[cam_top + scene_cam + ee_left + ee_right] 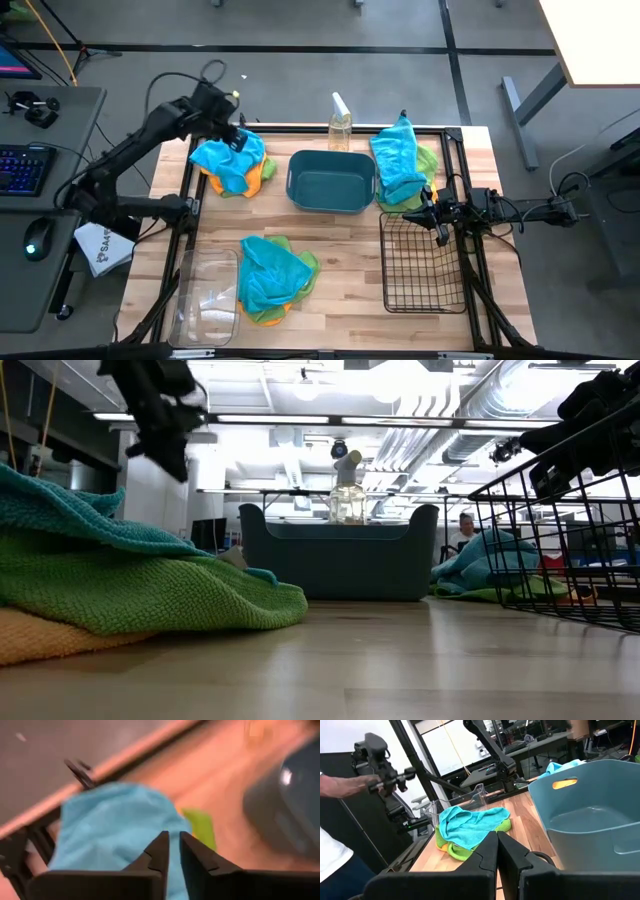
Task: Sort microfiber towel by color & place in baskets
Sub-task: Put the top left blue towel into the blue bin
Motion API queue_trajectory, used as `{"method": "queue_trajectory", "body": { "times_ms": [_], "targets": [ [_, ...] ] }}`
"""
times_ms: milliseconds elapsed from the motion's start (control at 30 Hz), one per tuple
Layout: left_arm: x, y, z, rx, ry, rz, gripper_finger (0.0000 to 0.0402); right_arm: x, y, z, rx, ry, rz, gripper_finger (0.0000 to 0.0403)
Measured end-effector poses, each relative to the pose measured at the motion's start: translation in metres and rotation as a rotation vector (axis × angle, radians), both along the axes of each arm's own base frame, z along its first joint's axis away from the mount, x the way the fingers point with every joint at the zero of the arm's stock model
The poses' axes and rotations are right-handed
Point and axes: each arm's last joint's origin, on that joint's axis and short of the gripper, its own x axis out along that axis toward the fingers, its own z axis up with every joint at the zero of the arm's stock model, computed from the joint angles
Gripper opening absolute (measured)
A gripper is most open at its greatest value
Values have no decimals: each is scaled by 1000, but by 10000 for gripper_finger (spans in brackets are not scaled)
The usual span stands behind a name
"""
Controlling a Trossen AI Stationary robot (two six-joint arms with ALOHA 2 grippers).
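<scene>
We hold the left gripper (232, 128) above the far-left towel pile (232, 163), fingers nearly pressed together and empty. Its turquoise towel (112, 822) lies on top, directly beneath and ahead of the fingers, so the left arm is nearer. The right gripper (432, 210), fingers closed on nothing, waits between the far-right pile (400, 165) and the wire basket (425, 265). The teal tub (330, 180) sits mid-bench.

Both arms are dark, near black, built from slim tubular links with bulkier joint housings. Black cables loop off the left arm (130, 150) and trail behind the right arm (520, 210). Each gripper (left (173, 851), right (496, 847)) carries two matte black, angular, tapered fingers.
</scene>
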Motion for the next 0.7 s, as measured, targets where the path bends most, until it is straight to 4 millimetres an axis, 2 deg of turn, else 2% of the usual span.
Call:
{"method": "queue_trajectory", "body": {
  "times_ms": [133,233,433,533,700],
  "targets": [
    [16,8,-21,-57,127,-122,94,0,0,0,0,0,0,0],
    [30,21,-28,-71,213,-172,142,0,0,0,0,0,0,0],
    [59,41,-46,-221,462,-252,220,0,0,0,0,0,0,0],
    [70,47,-59,-273,575,-296,239,0,0,0,0,0,0,0],
    [79,55,-84,-323,691,-310,242,0,0,0,0,0,0,0]
  ]
}}
